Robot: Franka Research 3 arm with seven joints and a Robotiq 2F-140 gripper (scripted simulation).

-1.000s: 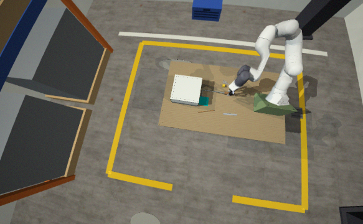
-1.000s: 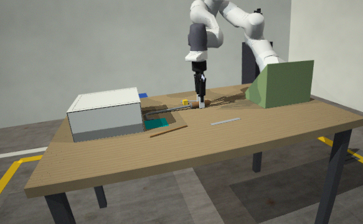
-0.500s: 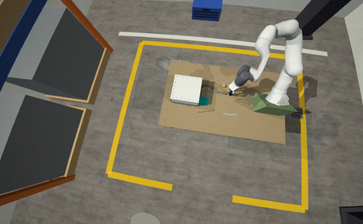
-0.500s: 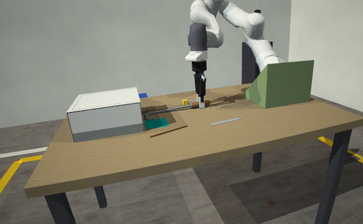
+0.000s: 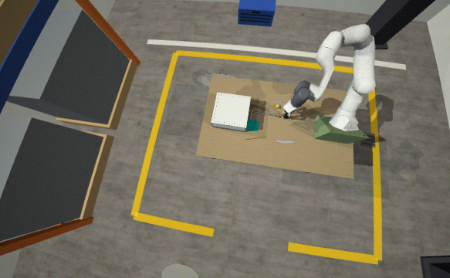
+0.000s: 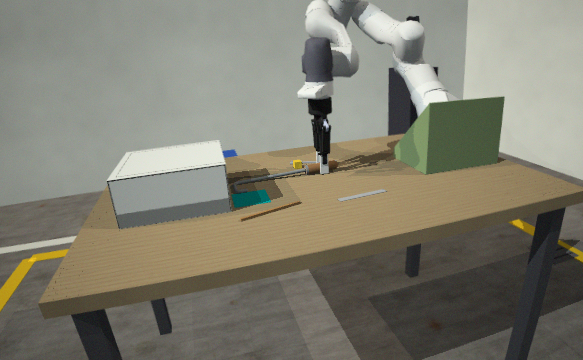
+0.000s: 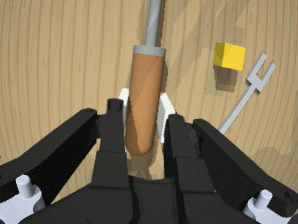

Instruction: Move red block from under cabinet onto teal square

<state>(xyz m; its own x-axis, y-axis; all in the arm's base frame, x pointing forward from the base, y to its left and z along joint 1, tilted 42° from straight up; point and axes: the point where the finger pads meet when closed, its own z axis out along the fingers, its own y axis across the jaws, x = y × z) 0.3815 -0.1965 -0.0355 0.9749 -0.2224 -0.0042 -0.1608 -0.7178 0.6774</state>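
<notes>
We count one arm, one pincer (image 7: 143, 112) and one hooked tool: the pincer is clenched on the tool's brown wooden handle (image 7: 141, 106), a smooth rounded cylinder capped by a grey collar, from which a thin grey metal rod (image 6: 271, 176) runs toward the left of the exterior view and bends into a hook beside the cabinet (image 6: 171, 182). That cabinet is a single white box with flat faces, standing at the centre left of the wood-grained worktop (image 6: 321, 235). We see no red block in any view, so we cannot tell where it lies. One teal square (image 6: 250, 198), a flat patch, shows at the cabinet's lower right corner, partly in its shadow. Just beside the handle, at the upper right of the wrist view, sits one small yellow cube (image 7: 229, 56), and next to it one thin grey fork-tipped rod (image 7: 248, 95). Lower on the worktop in the exterior view lie one slim brown stick (image 6: 270, 210) and one flat grey strip (image 6: 362, 195), well apart from each other. One green wedge (image 6: 453, 135) with a sloped face stands at the right, in front of the arm's foot.
</notes>
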